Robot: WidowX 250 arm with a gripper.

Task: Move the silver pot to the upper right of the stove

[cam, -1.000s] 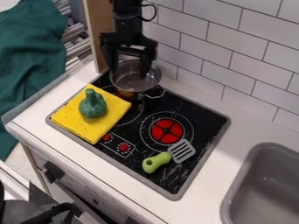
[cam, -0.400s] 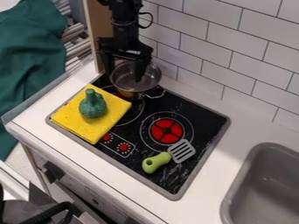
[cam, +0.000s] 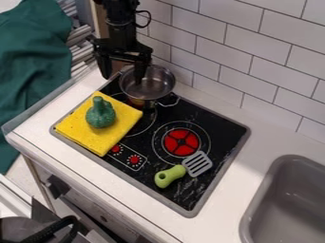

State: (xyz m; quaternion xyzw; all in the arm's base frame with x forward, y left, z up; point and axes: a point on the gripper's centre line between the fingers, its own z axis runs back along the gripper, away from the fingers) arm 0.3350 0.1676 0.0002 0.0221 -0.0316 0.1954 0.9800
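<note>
The silver pot (cam: 147, 85) is in the upper middle of the frame, a little left of centre, at the far upper-left end of the black stove (cam: 209, 121). It is upright, with its wire handle pointing to the lower right. The black arm (cam: 119, 23) comes in from the top edge, and its hand (cam: 122, 73) hangs at the pot's upper left. The hand is wide, its two fingers well apart: one is over the inside of the pot, the other out past its left side. Whether either touches the pot, I cannot tell.

Below and left of the pot, a folded yellow cloth (cam: 95, 137) lies over the stove's left part, with a dark green toy squash (cam: 100, 114) on top, its stem up. Right of centre is a red burner (cam: 181, 142). Just below it lies a spatula (cam: 170, 176) with a green handle and a grey slotted blade. Two red knobs (cam: 134, 160) are printed between cloth and spatula. The white counter (cam: 254, 142) surrounds the stove, and a grey sink (cam: 285, 199) is at the lower right.
</note>
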